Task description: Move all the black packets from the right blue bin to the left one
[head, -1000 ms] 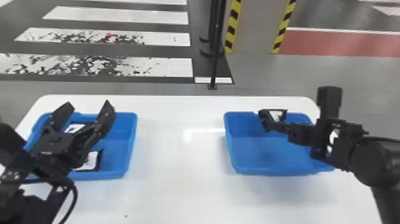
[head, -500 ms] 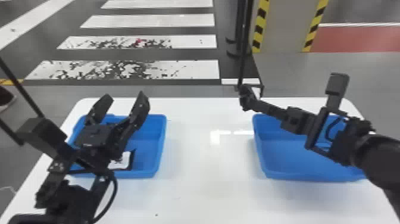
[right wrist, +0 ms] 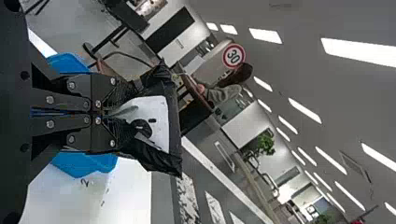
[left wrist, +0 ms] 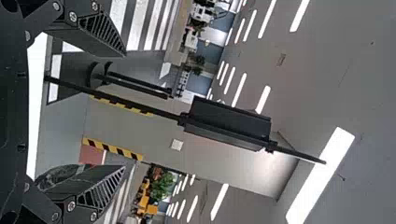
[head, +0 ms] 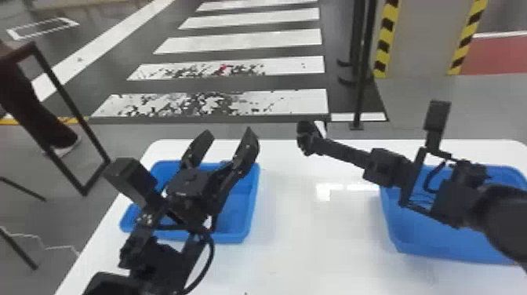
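Two blue bins, the left [head: 227, 237] and the right [head: 443, 252], sit on one white table [head: 313, 255]. One black packet [right wrist: 163, 164] with one white panel [right wrist: 156, 109] is pinched in the right gripper [head: 313, 144], above the table between the bins; the left gripper [head: 229, 135] is spread.

Your left end effector [head: 228, 137] points upward left of the head view's centre, fingers spread; your right end effector [head: 319, 144] angles in from the right edge, fingers pinched together.

30 on a round sign [right wrist: 234, 56]
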Controlling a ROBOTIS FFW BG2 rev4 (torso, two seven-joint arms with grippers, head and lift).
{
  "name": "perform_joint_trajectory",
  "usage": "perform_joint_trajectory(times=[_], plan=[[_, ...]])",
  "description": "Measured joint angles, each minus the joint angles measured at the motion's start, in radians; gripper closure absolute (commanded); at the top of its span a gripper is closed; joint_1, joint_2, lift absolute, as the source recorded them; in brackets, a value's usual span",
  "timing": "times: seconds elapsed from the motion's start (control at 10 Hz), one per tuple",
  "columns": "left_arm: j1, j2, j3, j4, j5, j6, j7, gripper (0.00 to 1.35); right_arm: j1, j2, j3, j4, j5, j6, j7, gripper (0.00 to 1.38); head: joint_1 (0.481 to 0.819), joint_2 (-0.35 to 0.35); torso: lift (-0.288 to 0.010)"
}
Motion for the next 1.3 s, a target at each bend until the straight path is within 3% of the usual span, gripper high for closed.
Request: perform_joint_trajectory(times=[0.3, 1.2, 1.3], plan=[[-0.020, 0.007, -0.025, -0.001, -0.022, 0.063, 0.002, 0.19, -0.041, -0.001, 0.073, -0.017, 0.004, -0.001, 0.004, 1.15, 0.634, 0.206, -0.140], [-0.050, 0.013, -0.067, 0.004, -0.018, 0.089, 0.021, 0.19, -0.096, 0.000, 0.199, -0.004, -0.047, -0.011, -0.005, 1.15, 0.640, 0.236, -0.140], [-0.051, 0.016, -0.079, 0.004, -0.019, 0.091, 0.043, 0.27, -0.099, 0.000, 0.217, -0.003, -0.055, -0.011, -0.007, 1.15, 0.646, 0.243, -0.140]])
